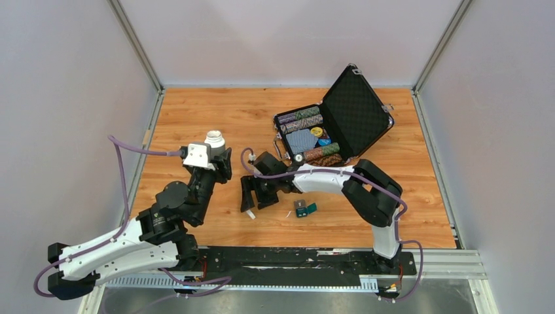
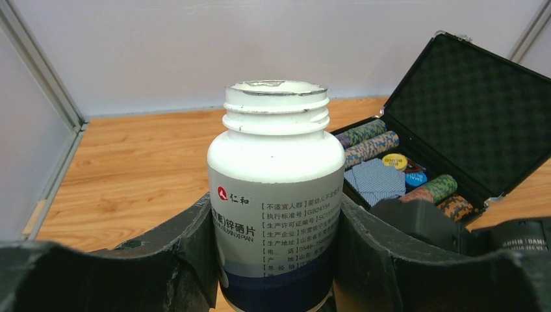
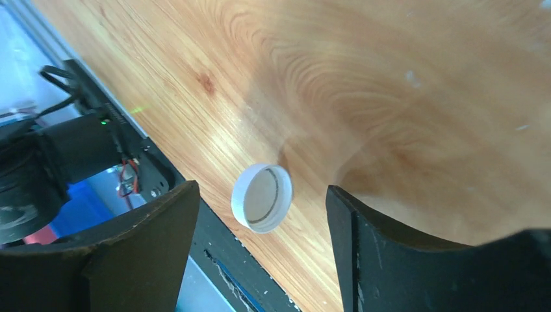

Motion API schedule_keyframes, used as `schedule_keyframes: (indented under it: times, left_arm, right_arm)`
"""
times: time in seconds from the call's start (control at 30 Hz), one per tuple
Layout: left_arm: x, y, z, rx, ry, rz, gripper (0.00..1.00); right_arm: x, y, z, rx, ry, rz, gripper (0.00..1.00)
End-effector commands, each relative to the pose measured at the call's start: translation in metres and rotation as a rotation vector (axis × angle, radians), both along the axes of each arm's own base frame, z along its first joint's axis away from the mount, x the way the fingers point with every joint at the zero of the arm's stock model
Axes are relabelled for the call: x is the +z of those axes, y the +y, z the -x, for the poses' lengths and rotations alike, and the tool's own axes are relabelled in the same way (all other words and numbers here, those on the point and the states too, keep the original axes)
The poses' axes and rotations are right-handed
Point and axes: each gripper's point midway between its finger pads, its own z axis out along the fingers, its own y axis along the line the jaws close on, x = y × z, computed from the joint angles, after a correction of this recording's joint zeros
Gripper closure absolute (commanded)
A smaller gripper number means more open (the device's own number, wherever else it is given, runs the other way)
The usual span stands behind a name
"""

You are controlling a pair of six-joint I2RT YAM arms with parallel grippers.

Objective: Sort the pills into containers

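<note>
R wrist cam: two black fingers (image 3: pixel 383 253) stand wide apart at the bottom of the view, one on each side, nothing btwn them gripped. White cap (image 3: pixel 262 197) stands on its edge on the wood table (image 3: pixel 390 78) in the gap, hollow side facing the cam, clear of both fingers, approx. midway. It sits near the table's edge. Past that edge, at left, is a black frame (image 3: pixel 84 140) w/ red & black wires (image 3: pixel 130 175) and a small green light (image 3: pixel 102 121). Soft shadow falls on the wood beside the cap.
</note>
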Motion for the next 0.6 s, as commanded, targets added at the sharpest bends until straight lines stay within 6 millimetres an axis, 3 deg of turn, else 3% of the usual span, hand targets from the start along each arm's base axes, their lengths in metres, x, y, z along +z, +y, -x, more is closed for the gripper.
schedule_keyframes:
  times: [0.0,0.13,0.27,0.47,0.57]
  left_arm:
    - [0.022,0.011,0.003,0.019,-0.033,0.067,1.0]
    - [0.023,0.014,0.004,0.024,-0.037,0.07,1.0]
    - [0.023,0.015,0.004,0.026,-0.037,0.071,1.0]
    - [0.022,0.014,0.004,0.025,-0.036,0.071,1.0]
    - [0.022,0.014,0.003,0.025,-0.034,0.069,1.0]
  right_arm:
    - [0.015,0.004,-0.001,-0.026,-0.189,0.117,0.32]
    - [0.02,0.013,0.005,-0.006,-0.275,0.157,0.34]
    - [0.001,0.006,-0.001,-0.036,-0.304,0.283,0.39]
    - [-0.014,-0.011,-0.008,-0.07,-0.338,0.394,0.62]
    - [-0.013,-0.016,-0.007,-0.064,-0.348,0.403,0.65]
